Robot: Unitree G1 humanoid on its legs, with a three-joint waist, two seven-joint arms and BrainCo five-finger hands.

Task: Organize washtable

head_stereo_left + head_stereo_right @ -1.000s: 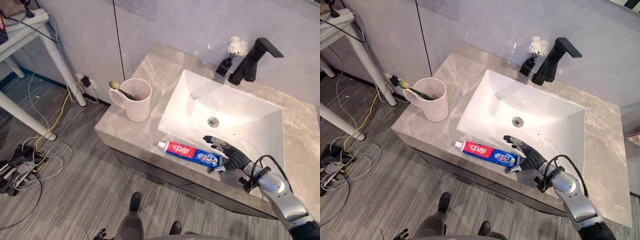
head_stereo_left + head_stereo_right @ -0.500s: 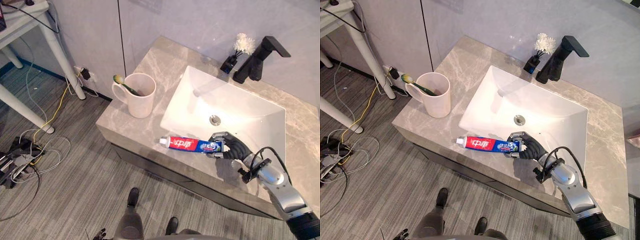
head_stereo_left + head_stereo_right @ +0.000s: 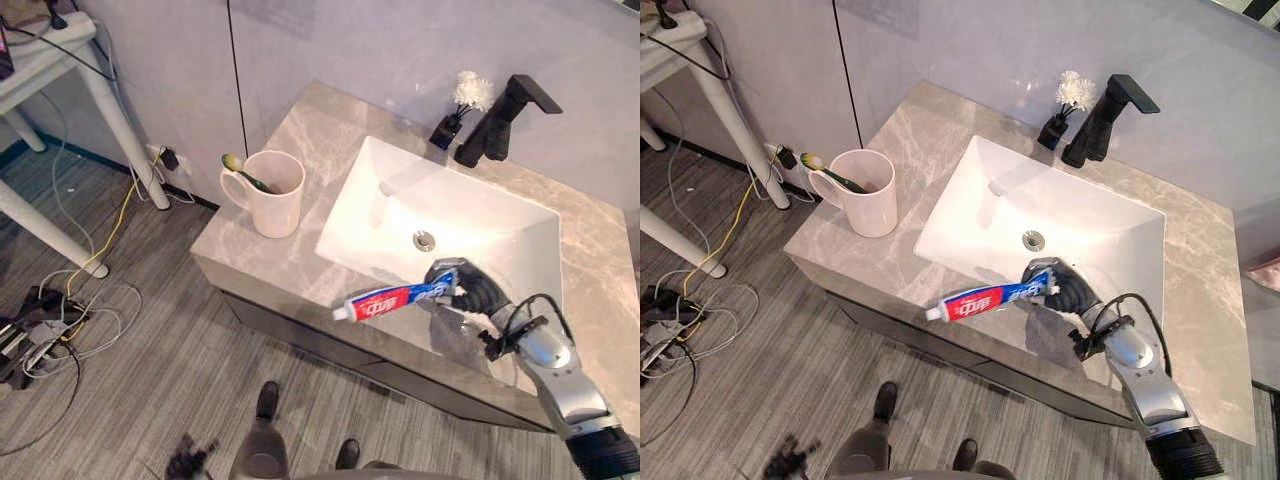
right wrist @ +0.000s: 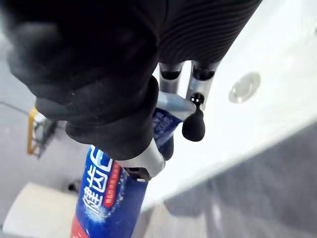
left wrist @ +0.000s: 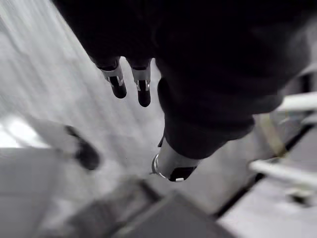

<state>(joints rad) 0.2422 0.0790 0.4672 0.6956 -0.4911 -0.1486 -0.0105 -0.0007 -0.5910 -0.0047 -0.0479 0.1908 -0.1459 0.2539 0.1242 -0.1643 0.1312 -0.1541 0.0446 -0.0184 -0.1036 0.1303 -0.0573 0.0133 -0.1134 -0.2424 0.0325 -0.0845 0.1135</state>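
Toothpaste tube (image 3: 392,300): off the counter (image 3: 250,262), pinched at its flat blue tail by right hand (image 3: 470,292), fingers and thumb curled round that end (plainest in the right wrist view). Hangs with the cap end out toward the robot's left, tilted down a little, above the counter's front edge and just in front of the sink (image 3: 520,215). Left hand (image 5: 142,90) low over the floor, fingers straight and relaxed, holding nothing.

Probably bound for the cup (image 3: 272,200) near the counter's left end, well apart from the tube.

Most likely trouble: a slip. Held by the tail alone, with the whole body sticking out as a lever; could sag or twist free on a quick swing and, being over the front edge, drop to the floor rather than onto stone.

Second: too hard a squeeze on a soft tube, pushing paste toward the cap.

Third: a clash at the cup. Mouth partly taken by the toothbrush (image 3: 243,174), so room for a catch on rim or brush, and for tipping or nudging the cup.
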